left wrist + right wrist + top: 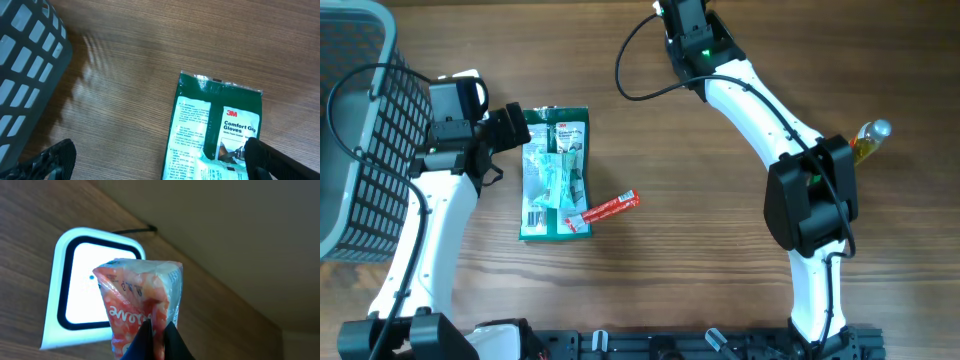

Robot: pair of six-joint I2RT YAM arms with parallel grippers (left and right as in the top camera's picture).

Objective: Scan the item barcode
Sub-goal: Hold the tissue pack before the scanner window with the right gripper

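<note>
**A:** What do the right jaws have?

**B:** They are pinched shut on the near end of an orange-and-white snack packet [142,305]. Its long axis runs straight out from the fingertips, with the sealed end farthest away. In the right wrist view its print reads upside down.

**A:** Pointing at what?

**B:** At the scanner [82,287] on the wooden worktop [25,220]. The packet covers the right part of the lit window, but I cannot tell whether they touch. A black cable [135,229] leaves the scanner's far side.

**A:** And the left jaws?

**B:** They are spread wide and hold nothing, at the top end of a green gloves pack [555,170]. The pack lies flat with its long axis running away from the robot. A red stick sachet [610,208] lies slanted at its lower right corner. A grey basket [360,120] stands at the far left, and a yellow bottle [868,140] lies beside the right arm.
</note>
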